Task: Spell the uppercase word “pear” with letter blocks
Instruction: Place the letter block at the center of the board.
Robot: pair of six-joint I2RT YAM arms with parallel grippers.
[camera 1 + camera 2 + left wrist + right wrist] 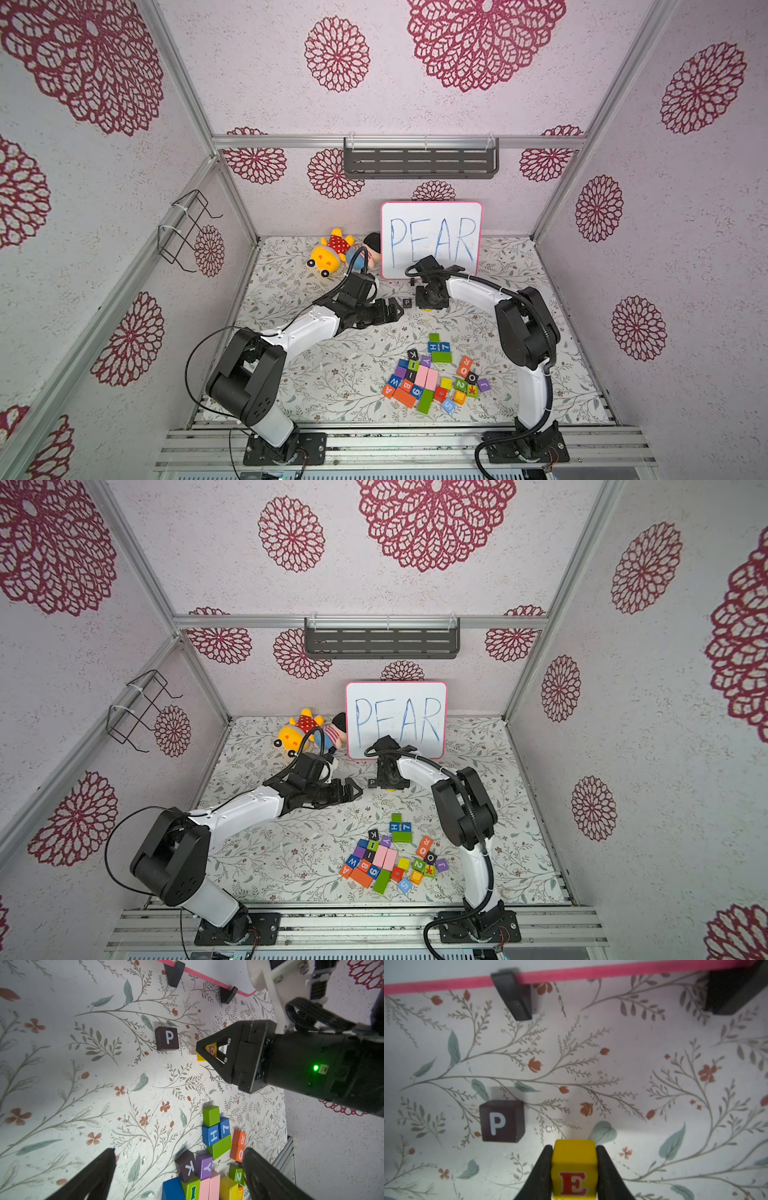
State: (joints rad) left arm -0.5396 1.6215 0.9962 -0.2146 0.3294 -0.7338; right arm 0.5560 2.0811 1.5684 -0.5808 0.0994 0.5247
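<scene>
Pale walls (pixel 124 174) printed with crimson rosettes box in a leaf-patterned worktop (pixel 324 374), and a pink-framed whiteboard (pixel 431 239) with PEAR in blue handwriting leans at the back. Both arms reach inward from the near rail: the left arm (pixel 299 328) lies low, and the right arm (pixel 523 332) arches over to a spot just before the whiteboard. Plush toys (pixel 332 253) lie beside the whiteboard, and a heap of coloured blocks (pixel 428 374) sits near the front. The left tool (pixel 394 309) is spread and holds nothing, near the black P block (pixel 502 1121). The right tool (pixel 574 1147) points down, pinching the yellow E block (pixel 574 1169) by two opposite sides, just right of the P block and apart from it — whether it touches the worktop cannot be told. In the heap, the orange A block (pixel 388 390) lies at the near left corner, the orange-red R block (pixel 466 362) on the right side.
</scene>
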